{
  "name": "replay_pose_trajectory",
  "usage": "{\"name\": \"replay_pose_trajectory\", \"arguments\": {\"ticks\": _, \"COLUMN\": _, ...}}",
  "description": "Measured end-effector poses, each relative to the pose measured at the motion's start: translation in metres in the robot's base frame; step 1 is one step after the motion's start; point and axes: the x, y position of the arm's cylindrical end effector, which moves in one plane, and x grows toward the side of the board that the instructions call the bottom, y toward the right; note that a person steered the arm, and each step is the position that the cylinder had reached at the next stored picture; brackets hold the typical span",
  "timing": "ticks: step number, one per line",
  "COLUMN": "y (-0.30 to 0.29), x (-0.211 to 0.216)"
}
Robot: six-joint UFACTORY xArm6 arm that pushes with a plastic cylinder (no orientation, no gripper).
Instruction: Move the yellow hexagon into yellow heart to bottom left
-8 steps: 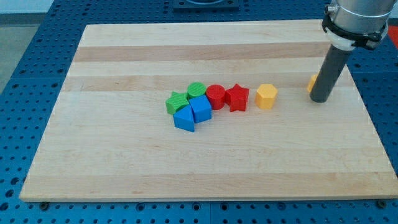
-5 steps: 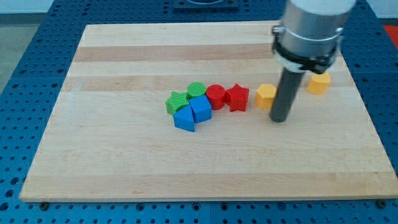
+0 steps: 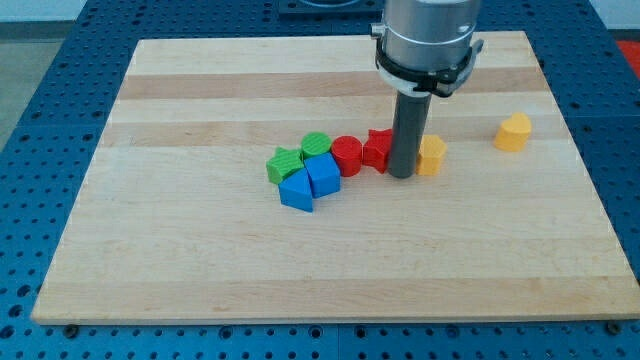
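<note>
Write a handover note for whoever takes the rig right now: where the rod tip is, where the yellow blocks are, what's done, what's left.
My tip is down on the wooden board, between the red star block and the yellow hexagon block, at the hexagon's left side.
The yellow heart block sits apart, toward the view's right.
Done: nothing; hexagon and heart are not together.
Left: get the hexagon against the heart.

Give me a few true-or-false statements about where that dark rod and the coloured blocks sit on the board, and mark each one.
1. My tip sits between the red star and the yellow hexagon. True.
2. The yellow heart touches the yellow hexagon. False: they lie well apart.
3. The red cylinder is at the red star's left in the view. True.
4. The blue blocks lie above the green ones in the view. False: they lie below them.
</note>
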Motion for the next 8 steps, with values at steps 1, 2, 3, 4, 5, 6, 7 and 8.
{"name": "replay_pose_trajectory", "arguments": {"ticks": 1, "y": 0.010, "x": -0.001}}
{"name": "replay_pose_trajectory", "arguments": {"ticks": 2, "y": 0.032, "x": -0.001}}
{"name": "replay_pose_trajectory", "arguments": {"ticks": 3, "y": 0.055, "x": -0.001}}
{"name": "replay_pose_trajectory", "arguments": {"ticks": 4, "y": 0.070, "x": -0.001}}
{"name": "replay_pose_trajectory", "arguments": {"ticks": 5, "y": 0.057, "x": -0.001}}
{"name": "replay_pose_trajectory", "arguments": {"ticks": 6, "y": 0.042, "x": -0.016}}
{"name": "replay_pose_trajectory", "arguments": {"ticks": 7, "y": 0.048, "x": -0.024}}
{"name": "replay_pose_trajectory", "arguments": {"ticks": 8, "y": 0.066, "x": -0.024}}
